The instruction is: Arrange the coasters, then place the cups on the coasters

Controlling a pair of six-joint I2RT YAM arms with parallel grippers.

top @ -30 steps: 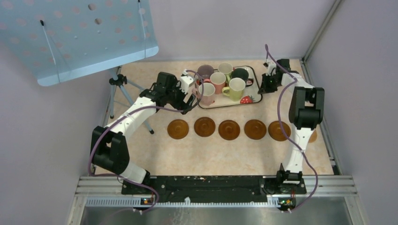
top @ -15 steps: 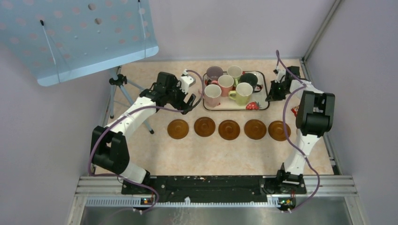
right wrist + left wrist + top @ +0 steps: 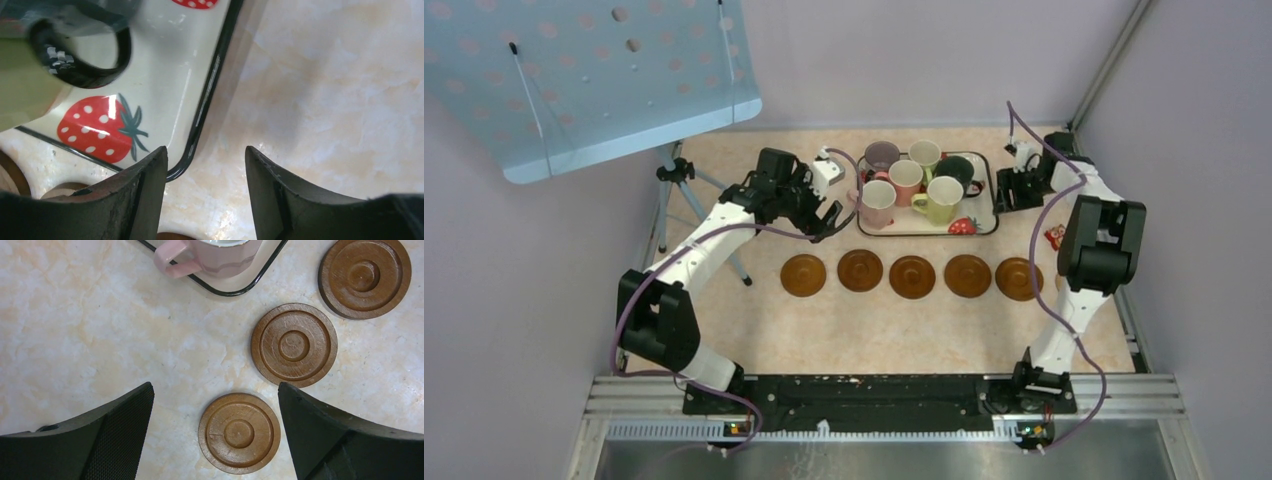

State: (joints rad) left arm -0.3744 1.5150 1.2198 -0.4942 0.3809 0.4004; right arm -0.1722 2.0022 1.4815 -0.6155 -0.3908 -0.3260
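Observation:
Several brown coasters [image 3: 912,276] lie in a row across the middle of the table. Three of them show in the left wrist view, the nearest coaster [image 3: 239,433] lying below my open left gripper [image 3: 214,390]. Several cups [image 3: 907,178] stand on the strawberry-print tray [image 3: 894,222] behind the row. A pink cup [image 3: 220,255] sits at the tray's near left corner. My left gripper [image 3: 829,215] hovers just left of the tray. My right gripper [image 3: 1009,190] is at the tray's right edge, open. The black tray rim [image 3: 205,110] runs past the left finger of the empty right gripper [image 3: 205,152]. A dark cup's handle [image 3: 80,55] shows nearby.
A blue-grey tripod [image 3: 679,185] holding a blue perforated board [image 3: 574,80] stands at the back left. A small red item [image 3: 1054,237] lies on the table by the right arm. Walls close the back and right sides.
The tray with its cups slid to the right, pulled by the shut right gripper. The right gripper has since opened and let go of the rim. The left arm barely moved.

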